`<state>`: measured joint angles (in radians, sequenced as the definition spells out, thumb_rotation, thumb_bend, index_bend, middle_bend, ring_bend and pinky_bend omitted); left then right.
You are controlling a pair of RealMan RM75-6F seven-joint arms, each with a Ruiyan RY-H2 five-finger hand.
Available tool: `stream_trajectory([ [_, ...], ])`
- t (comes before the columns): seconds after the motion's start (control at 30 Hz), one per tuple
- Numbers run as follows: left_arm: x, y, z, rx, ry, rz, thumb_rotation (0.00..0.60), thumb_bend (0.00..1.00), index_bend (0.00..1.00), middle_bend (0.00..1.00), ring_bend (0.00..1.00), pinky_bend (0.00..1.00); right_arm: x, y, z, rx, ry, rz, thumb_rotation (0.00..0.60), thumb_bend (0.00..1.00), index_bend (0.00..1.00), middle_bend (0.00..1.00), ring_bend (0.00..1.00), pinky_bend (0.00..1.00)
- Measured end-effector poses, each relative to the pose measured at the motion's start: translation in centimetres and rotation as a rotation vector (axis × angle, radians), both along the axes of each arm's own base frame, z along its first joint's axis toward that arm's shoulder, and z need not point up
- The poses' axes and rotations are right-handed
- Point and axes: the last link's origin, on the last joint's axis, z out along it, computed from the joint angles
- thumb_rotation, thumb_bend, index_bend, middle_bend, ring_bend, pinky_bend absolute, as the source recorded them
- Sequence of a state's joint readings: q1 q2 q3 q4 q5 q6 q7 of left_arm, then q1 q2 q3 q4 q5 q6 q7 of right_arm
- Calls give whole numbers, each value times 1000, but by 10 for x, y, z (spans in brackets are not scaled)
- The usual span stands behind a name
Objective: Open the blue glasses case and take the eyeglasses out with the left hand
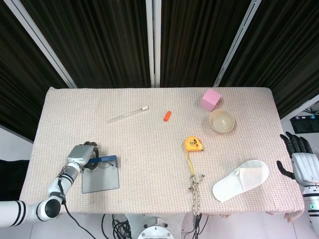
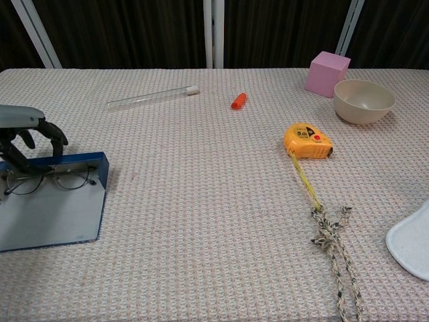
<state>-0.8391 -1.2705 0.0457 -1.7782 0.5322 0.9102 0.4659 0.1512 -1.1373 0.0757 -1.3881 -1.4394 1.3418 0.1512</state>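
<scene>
The glasses case (image 2: 50, 208) lies open at the worktop's front left corner, eyeglasses (image 2: 50, 180) inside. Your left hand (image 2: 27, 134), fingers curled, grips the case's rear edge. Pinch the frame, not the lenses; lift straight up.

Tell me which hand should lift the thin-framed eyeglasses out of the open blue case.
Left. The left hand sits right at the open blue glasses case, fingers beside the eyeglasses. The right hand hangs past the table's right edge.
</scene>
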Motion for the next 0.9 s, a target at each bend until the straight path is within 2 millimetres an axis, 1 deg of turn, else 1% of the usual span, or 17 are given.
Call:
stream_trajectory([
  [0.2, 2, 1, 0, 6, -13, -3, 558, 384, 430, 129, 82, 215, 0, 0, 0, 0, -1, 0, 600, 332, 0, 0, 0, 0],
  [0.37, 5, 2, 0, 15, -36, -13, 526, 371, 430, 129, 82, 214, -1, 0, 0, 1, -1, -2, 600, 333, 0, 0, 0, 0],
  [0.57, 9, 5, -1, 33, -63, -39, 502, 368, 430, 129, 82, 212, -1, 0, 0, 2, 0, -3, 600, 332, 0, 0, 0, 0],
  [0.9, 12, 9, -10, 119, -133, -106, 504, 368, 463, 139, 82, 211, -1, 1, -1, 4, 0, -3, 600, 332, 0, 0, 0, 0],
])
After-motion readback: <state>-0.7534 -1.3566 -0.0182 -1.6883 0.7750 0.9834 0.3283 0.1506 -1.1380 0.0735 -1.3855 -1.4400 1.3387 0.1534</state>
